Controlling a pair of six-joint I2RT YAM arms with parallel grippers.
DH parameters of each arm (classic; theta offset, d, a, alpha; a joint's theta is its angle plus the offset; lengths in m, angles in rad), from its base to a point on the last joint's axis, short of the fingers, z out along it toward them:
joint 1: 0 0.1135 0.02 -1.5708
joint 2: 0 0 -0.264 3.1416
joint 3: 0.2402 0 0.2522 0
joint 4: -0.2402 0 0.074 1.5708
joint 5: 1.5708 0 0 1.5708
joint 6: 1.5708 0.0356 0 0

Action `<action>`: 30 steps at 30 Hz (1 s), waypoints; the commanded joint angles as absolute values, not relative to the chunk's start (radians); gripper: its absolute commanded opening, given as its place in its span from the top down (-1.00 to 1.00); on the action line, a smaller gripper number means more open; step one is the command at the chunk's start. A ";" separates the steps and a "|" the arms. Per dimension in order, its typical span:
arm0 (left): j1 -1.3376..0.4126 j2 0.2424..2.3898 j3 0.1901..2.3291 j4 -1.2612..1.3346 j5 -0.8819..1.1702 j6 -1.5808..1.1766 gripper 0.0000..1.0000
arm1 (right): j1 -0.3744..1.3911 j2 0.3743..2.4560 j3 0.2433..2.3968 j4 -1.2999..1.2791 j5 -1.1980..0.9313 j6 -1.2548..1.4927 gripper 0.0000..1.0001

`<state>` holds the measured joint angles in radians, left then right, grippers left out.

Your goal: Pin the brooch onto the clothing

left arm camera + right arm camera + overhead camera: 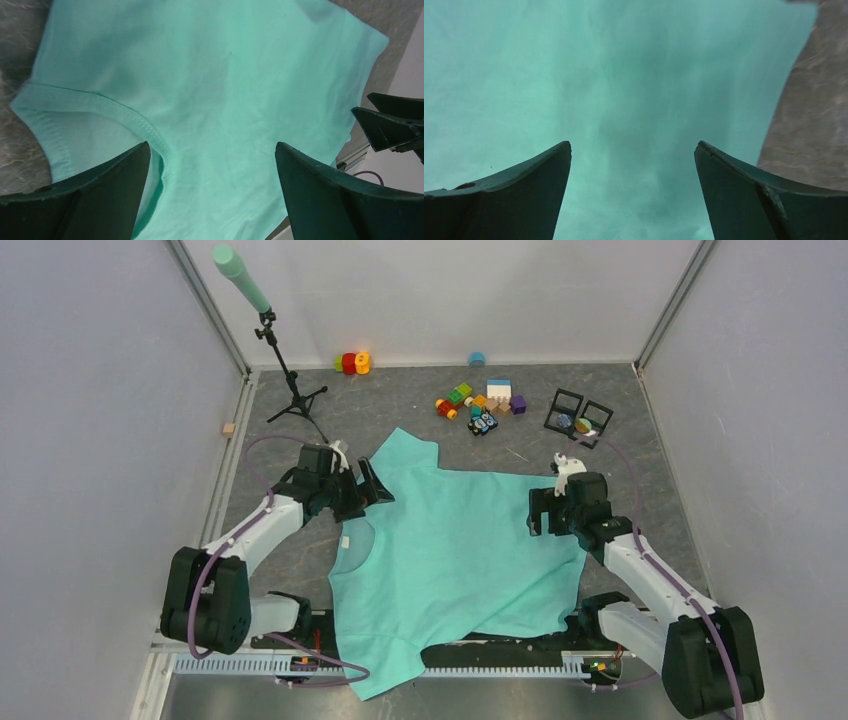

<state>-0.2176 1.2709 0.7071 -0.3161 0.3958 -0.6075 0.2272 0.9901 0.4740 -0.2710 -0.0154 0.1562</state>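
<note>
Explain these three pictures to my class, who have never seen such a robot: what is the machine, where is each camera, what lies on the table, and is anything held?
The machine is two robot arms bolted at the near edge of a table, each ending in a two-finger gripper. The wide picture looks down from above and behind them. The other two come from wrist cameras; the dark wedges are each gripper's fingers. A mint-green T-shirt lies spread on the table, with toy blocks, two black frames and a tripod behind it. The left gripper and right gripper hang open over the T-shirt, holding nothing. I cannot make out the brooch.
</note>
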 commanded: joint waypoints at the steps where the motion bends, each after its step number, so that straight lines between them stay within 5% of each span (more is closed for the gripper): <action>1: -0.253 1.278 0.678 -0.115 0.356 -0.704 -0.99 | 0.227 1.002 0.414 -0.179 -0.117 0.222 -0.96; 16: -0.150 1.508 0.549 0.139 0.286 -0.791 -1.00 | 0.227 1.226 0.387 0.034 -0.095 0.216 -0.96; 30: 0.051 1.663 0.655 0.217 0.332 -0.811 -1.00 | 0.229 1.550 0.669 0.058 -0.126 0.172 -0.96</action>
